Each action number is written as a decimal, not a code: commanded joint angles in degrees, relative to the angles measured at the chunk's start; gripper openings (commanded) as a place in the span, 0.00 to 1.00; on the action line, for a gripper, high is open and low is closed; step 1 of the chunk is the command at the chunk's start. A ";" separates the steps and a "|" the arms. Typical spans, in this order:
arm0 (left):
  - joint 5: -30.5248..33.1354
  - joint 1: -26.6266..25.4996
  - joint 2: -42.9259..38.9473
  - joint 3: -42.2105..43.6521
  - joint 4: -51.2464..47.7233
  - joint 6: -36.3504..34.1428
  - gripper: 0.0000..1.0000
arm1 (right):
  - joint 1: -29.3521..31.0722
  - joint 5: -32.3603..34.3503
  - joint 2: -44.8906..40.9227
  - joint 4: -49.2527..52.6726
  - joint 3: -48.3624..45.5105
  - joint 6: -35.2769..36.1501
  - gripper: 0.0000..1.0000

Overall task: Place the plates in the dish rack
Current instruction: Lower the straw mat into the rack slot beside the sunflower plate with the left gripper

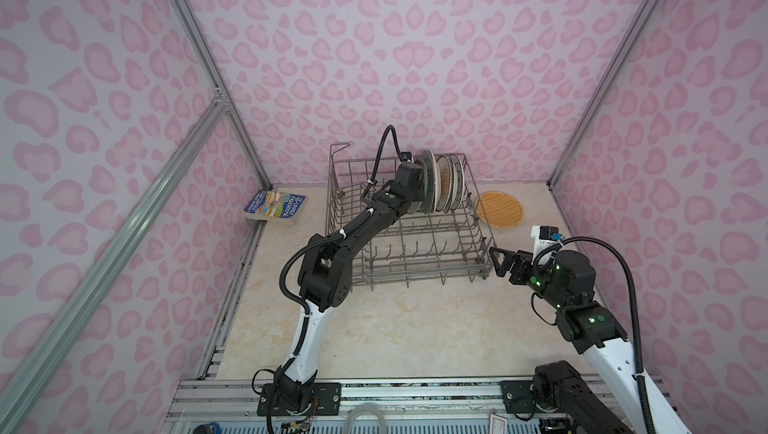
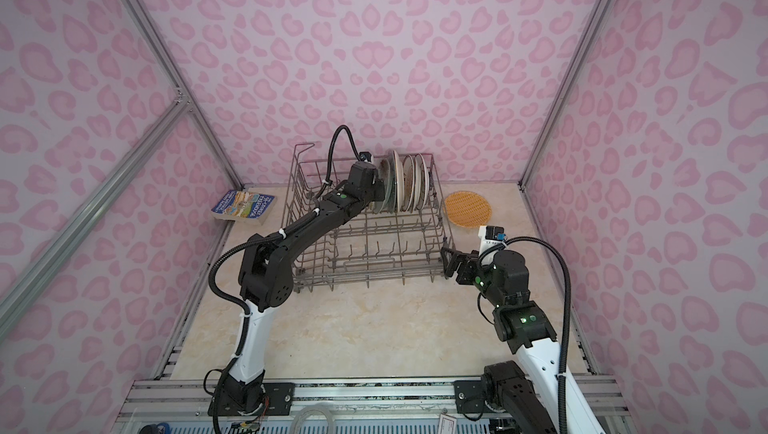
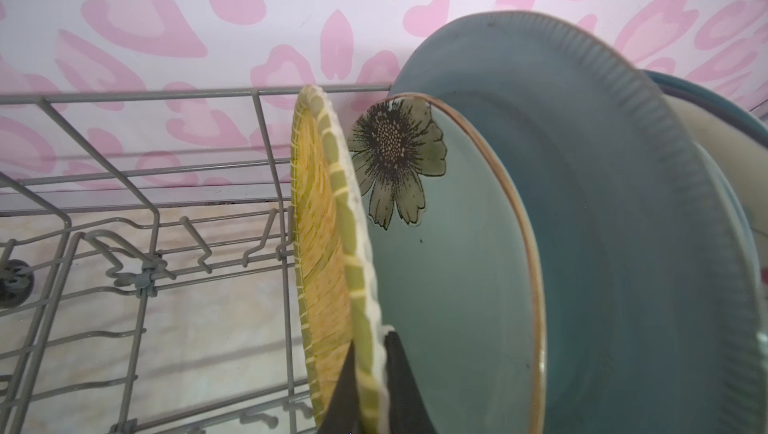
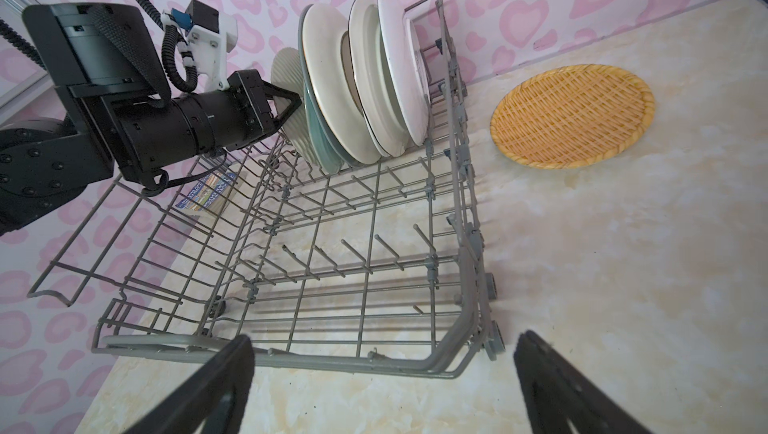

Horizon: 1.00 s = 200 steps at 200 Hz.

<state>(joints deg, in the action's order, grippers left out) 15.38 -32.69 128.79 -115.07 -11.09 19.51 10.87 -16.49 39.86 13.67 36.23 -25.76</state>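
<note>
Gripping the rim of the round yellow woven-look plate point(image 3: 320, 224), the left gripper point(image 3: 372, 374) has its jaws closed tight on that edge. The plate stands on edge directly ahead of the fingers, at the 1 o'clock corner of the large grey wire dish rack point(image 1: 415, 274). Just beside it stand the pale blue-green flower-printed plate point(image 3: 449, 286) and the ribbed grey-blue plate point(image 3: 623, 203); their faces show only in the left wrist view. The right wrist view shows the row from the front right, with the white plates point(image 4: 345, 91) nearest the rack's side wall. The right gripper point(image 1: 497, 262), jaws spread wide and empty, hovers at the rack's 4 o'clock corner. Both top views show the round orange woven-look plate point(image 1: 498, 208) lying flat on the marbled tabletop point(image 1: 395, 328) at the rack's 2 o'clock, and the blue paperback book point(image 1: 275, 206) at 10 o'clock.
</note>
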 commanded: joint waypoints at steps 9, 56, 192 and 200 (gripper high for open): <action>0.98 -0.01 0.90 -1.30 0.21 0.81 0.13 | 0.03 0.45 -0.16 0.85 0.48 0.20 0.97; 1.46 -0.01 1.20 -1.21 -0.59 1.21 0.19 | -0.11 0.67 -0.69 1.51 0.59 0.01 0.97; -3.46 -0.01 -8.90 0.34 -1.46 2.03 0.35 | -0.51 0.43 -2.58 4.06 2.25 -2.01 0.97; -3.53 -0.01 -9.80 0.58 -1.55 2.03 0.34 | -0.53 0.34 -2.91 4.25 2.37 -2.23 0.97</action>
<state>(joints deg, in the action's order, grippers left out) 13.23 -32.69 129.29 -115.13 -12.56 20.97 10.33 -16.43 37.60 16.71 38.17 -27.05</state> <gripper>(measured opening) 0.346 0.970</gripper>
